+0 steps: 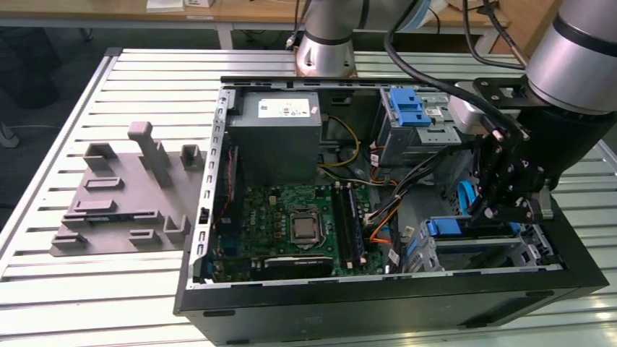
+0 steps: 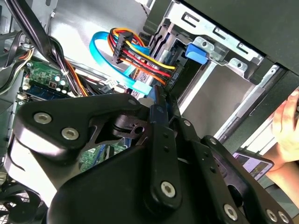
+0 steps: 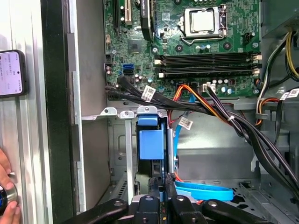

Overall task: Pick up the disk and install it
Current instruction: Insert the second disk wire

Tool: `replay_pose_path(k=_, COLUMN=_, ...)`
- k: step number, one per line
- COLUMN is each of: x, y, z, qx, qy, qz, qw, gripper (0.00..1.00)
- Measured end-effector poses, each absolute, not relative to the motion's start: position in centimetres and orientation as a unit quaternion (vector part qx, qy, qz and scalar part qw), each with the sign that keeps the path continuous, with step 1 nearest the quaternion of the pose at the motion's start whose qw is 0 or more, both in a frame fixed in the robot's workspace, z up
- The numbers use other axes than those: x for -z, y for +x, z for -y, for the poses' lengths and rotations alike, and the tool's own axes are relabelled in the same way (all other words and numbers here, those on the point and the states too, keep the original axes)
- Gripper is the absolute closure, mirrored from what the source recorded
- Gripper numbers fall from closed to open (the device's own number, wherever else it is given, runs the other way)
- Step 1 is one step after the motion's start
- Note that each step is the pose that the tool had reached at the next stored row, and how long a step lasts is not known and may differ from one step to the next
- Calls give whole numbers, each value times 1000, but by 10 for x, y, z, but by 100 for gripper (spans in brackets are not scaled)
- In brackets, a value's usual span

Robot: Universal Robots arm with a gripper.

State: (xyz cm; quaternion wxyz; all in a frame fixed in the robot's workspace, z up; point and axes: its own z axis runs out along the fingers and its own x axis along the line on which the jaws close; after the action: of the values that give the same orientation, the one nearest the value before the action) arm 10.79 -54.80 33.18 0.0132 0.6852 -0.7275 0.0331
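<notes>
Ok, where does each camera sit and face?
Exterior view: off the arm, above, looking down into the case; arm at the exterior view's right.
First wrist view: on the arm, past the end effector toward the motherboard.
Second wrist view: on the arm, over the end effector toward the drive cage.
Both wrist views share the blue cable and a hand.

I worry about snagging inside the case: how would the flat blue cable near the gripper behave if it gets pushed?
The flat blue cable lies in a loose curve on the case floor, so it probably bends and slides aside rather than resisting. It looks thin and ribbon-like, likely light. It lies close to the gripper, so it might catch on the linkages.
</notes>
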Motion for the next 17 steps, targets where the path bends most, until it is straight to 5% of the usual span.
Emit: replay_pose_path(k=17, x=-334, y=108, z=548, qx=-31, qy=685, qz=728, qw=11, gripper=84)
